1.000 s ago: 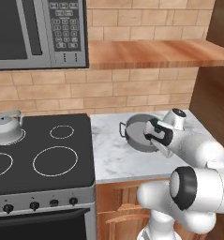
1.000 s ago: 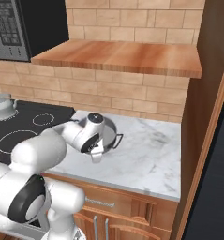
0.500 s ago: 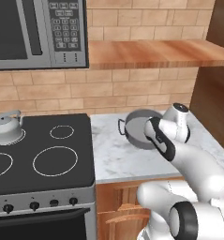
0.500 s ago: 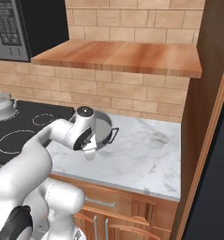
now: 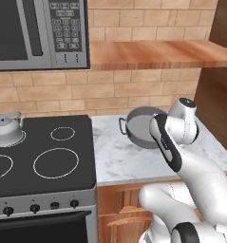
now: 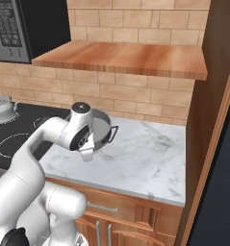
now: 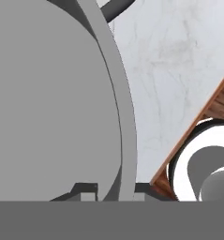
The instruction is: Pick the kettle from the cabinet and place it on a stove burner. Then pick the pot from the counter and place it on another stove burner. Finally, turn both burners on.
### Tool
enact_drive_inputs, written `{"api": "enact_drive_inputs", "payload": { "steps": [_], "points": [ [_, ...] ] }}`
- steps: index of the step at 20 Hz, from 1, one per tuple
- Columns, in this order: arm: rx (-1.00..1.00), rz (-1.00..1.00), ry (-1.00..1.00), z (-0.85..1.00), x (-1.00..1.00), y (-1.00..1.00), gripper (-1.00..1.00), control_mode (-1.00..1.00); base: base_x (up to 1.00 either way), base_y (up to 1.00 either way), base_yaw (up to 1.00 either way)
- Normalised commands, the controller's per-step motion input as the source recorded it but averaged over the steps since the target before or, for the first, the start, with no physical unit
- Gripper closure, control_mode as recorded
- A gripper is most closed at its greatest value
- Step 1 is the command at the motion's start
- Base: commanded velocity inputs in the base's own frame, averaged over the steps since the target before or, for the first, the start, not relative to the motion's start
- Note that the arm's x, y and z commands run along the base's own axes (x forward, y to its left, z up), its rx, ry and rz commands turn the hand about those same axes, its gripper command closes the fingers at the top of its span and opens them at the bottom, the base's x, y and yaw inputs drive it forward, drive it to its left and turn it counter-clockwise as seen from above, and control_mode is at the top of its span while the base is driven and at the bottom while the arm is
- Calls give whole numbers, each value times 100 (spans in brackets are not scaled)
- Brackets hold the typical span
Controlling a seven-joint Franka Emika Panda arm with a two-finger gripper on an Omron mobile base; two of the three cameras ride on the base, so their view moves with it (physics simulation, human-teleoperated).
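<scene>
I see the round grey pot (image 5: pixel 139 127) tipped up near the counter's (image 5: pixel 119 163) back edge; the little silver kettle (image 5: pixel 6 131) sits upright on the stove's (image 5: pixel 74 163) back-left burner.

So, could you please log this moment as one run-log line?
stage: pot pickup | kettle: on stove | gripper: shut on pot rim | pot: tilted above counter | burners: not yet on

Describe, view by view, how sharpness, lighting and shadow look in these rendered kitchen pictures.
Left base view: even flat light, silver-grey metal kettle slightly soft. Right base view: white marble counter evenly lit, shadows faint. Hand view: wide grey metal pot looms close, smooth and textureless, rim crisp.
</scene>
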Motion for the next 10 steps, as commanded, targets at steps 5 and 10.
{"api": "enact_drive_inputs", "payload": {
  "steps": [5, 10],
  "points": [
    [0, 0, 6, 30, -23, 7, 100, -100, 0, 0, 0],
    [0, 0, 2, 28, -23, 6, 100, -100, 0, 0, 0]
  ]
}}
